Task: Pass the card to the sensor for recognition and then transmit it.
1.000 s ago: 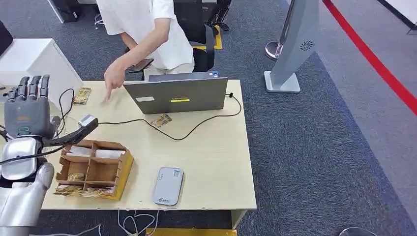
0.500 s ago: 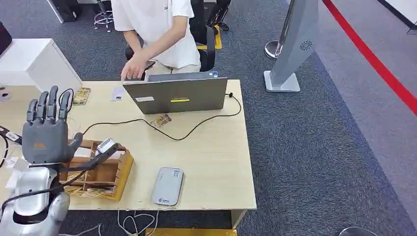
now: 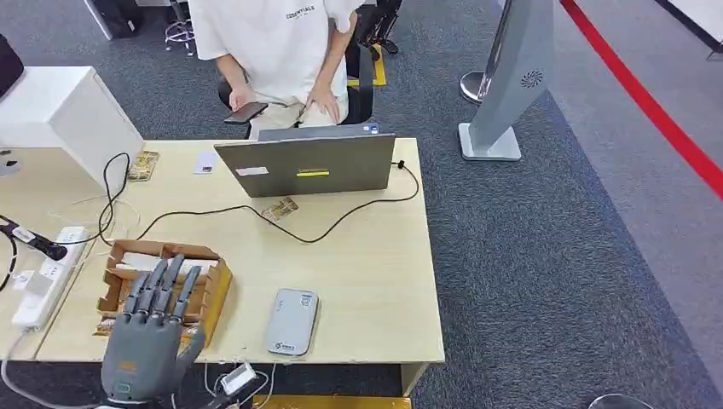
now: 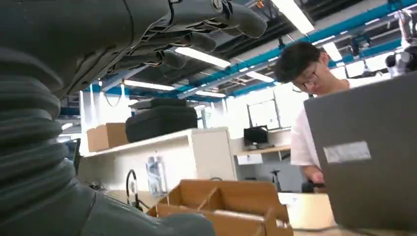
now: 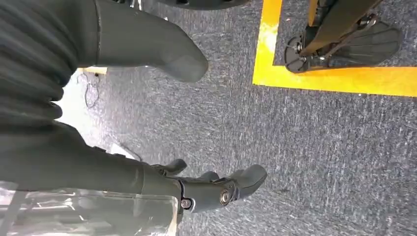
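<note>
The left hand [image 3: 149, 341] hangs at the near edge of the table [image 3: 375, 281], fingers [image 3: 162, 285] stretched out straight and spread, holding nothing. Its fingertips reach over the near side of a cardboard box [image 3: 166, 285] split into compartments, with cards [image 3: 128, 328] lying in the near ones just beside the hand; whether the fingers touch the box I cannot tell. From the wrist camera, the same box [image 4: 221, 204] sits just ahead of the hand, under the dark extended fingers [image 4: 196, 29].

To the right of the hand, near the table edge, lies a flat grey card reader [image 3: 291, 321]. Farther out from the hand, another card [image 3: 280, 209] lies beside a black cable [image 3: 341, 221], in front of an open grey laptop [image 3: 307, 166]. Behind the laptop, a person in a white shirt [image 3: 273, 43] sits holding a phone [image 3: 245, 112]. Off to the hand's left, a white power strip [image 3: 43, 277] lies on the table.

The right hand [image 5: 196, 189] hangs over grey carpet [image 5: 319, 162], apart from the table, its fingers loosely curled with nothing in them, thumb [image 5: 147, 46] sticking out.
</note>
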Robot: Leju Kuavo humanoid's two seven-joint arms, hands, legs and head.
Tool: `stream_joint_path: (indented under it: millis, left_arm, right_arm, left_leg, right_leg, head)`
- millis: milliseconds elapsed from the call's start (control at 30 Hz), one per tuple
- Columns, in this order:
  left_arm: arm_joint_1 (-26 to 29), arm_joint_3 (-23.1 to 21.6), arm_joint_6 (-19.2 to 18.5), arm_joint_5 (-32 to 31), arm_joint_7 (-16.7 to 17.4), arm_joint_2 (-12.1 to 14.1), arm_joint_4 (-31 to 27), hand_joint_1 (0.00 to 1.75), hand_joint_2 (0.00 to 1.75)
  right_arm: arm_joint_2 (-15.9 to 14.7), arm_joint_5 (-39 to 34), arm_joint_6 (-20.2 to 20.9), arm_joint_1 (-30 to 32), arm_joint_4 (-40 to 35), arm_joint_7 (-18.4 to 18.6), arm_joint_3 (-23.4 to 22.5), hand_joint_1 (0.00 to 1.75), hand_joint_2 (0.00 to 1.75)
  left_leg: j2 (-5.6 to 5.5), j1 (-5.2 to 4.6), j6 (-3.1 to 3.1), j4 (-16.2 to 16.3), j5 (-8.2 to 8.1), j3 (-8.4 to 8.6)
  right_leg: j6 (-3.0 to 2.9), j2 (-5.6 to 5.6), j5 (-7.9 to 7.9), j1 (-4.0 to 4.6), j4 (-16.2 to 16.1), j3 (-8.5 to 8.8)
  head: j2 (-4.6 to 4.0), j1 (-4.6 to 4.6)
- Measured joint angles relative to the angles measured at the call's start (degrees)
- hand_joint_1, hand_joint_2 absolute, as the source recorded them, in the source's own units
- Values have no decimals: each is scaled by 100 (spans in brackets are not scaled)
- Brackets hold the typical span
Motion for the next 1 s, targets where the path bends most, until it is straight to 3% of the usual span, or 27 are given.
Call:
stream_joint_path:
  millis: [333,633,833,1000]
  left_arm:
    - [285,-181,17,235,39,50,-61,0,175]
    - [708,-356,507,649,628,9,278,0,175]
    - [777,121,1194,177,706,-249,704,0,175]
    - [885,864,1657,376,183,-601,966,0,175]
  right_arm:
    - [7,-11,-18,-3,0,28,-61,0,175]
    - [46,116,-85,-1,-15,133,-131,0,175]
    - [48,151,-105,0,-24,149,-135,0,175]
    - [52,219,-103,14,-24,223,-151,0,175]
  left_leg:
    - [-3,0,1,0,3,1]
    - [-4,0,0,-1,1,-2]
    - [-4,1,0,-2,2,-1]
    - [-5,0,0,-1,2,-1]
  right_leg:
    - [0,-2,2,0,1,5]
    - [0,-5,0,0,0,2]
    - [0,-6,1,0,0,5]
    - [0,-7,0,0,0,5]
  head:
    - [0,-2]
    - [0,-2]
    - [0,0]
    - [0,0]
